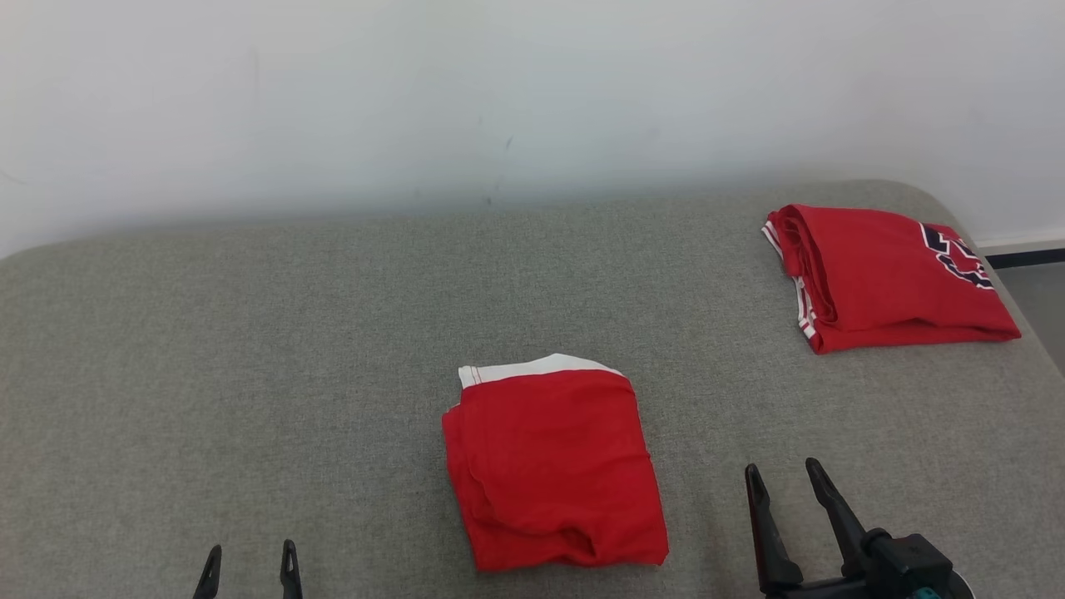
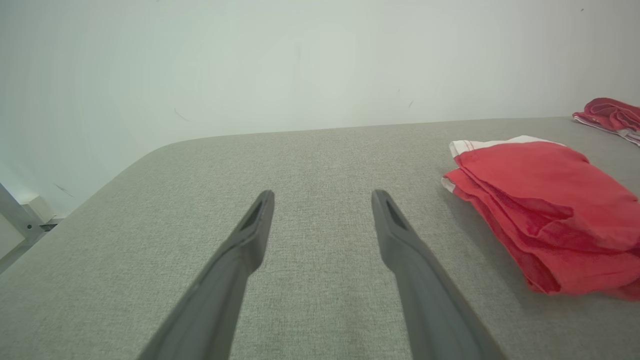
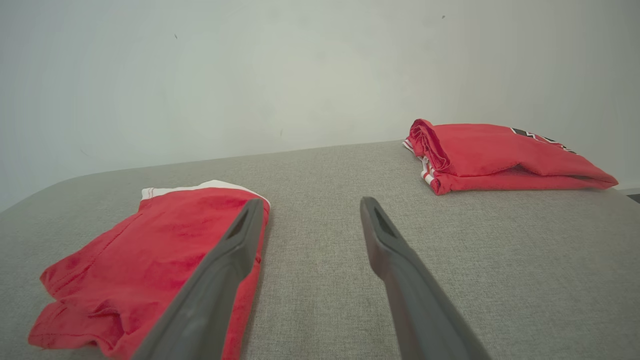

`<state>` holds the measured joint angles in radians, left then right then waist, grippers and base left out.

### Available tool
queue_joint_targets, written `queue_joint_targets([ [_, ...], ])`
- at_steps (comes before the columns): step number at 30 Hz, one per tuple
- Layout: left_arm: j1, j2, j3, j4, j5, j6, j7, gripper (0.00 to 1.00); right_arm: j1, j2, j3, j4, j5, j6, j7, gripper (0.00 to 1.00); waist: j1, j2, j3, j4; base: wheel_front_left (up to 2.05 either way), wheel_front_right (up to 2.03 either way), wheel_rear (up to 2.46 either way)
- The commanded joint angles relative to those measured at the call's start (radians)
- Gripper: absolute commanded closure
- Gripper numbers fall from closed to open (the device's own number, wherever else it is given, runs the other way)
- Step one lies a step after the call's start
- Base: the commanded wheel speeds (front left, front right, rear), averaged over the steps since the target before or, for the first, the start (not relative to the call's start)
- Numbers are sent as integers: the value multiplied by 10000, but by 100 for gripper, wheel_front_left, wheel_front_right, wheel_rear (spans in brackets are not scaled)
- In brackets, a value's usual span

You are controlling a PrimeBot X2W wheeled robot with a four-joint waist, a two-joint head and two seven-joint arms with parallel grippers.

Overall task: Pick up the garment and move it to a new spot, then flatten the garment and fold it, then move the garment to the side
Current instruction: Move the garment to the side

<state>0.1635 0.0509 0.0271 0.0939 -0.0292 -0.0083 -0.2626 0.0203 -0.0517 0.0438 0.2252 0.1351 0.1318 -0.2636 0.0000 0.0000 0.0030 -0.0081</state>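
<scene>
- A grey padded surface (image 1: 250, 333) runs back to a plain pale wall (image 1: 499, 83) and carries two red pieces of clothing.
- The garment (image 1: 553, 466) lies near the middle of the front edge. It is folded into a compact red rectangle with a white band (image 1: 532, 370) along its far edge. Layered folds show down its left side, and its near edge is slightly rumpled.
- A second folded red garment (image 1: 890, 279), printed with a dark emblem, sits at the far right corner, well apart from the first.
- The left gripper (image 1: 251, 549) hovers at the front edge, to the left of the garment, with its fingers spread wide and holding nothing.
- The right gripper (image 1: 783, 467) hovers near the front edge, just right of the garment, also wide and empty. In its wrist view one finger overlaps the garment's right edge, but whether they touch cannot be told.
- Judging from the neat rectangle, the folding looks done, and the step in hand is probably moving the garment to the side.
- To do that well, each gripper should come in low from its own side and pinch all the layers together at a side edge. Both should then lift level so the fold does not slip open.
- A good place to set it down is beside the second garment, not on it, with the grippers letting go only once it lies flat.
</scene>
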Motion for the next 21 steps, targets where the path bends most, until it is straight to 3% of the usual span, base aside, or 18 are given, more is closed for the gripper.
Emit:
queue_joint_targets([
  [1, 79, -9, 9, 33, -14, 41, -28, 0, 8, 28, -20, 17, 24, -30, -2, 0, 0, 0, -8, 0, 0, 0, 0],
  [21, 125, -11, 8, 75, -75, 89, -28, 0, -102, 29, 201, 145, -101, -30, -2, 0, 0, 0, -30, 142, 0, 0, 0],
])
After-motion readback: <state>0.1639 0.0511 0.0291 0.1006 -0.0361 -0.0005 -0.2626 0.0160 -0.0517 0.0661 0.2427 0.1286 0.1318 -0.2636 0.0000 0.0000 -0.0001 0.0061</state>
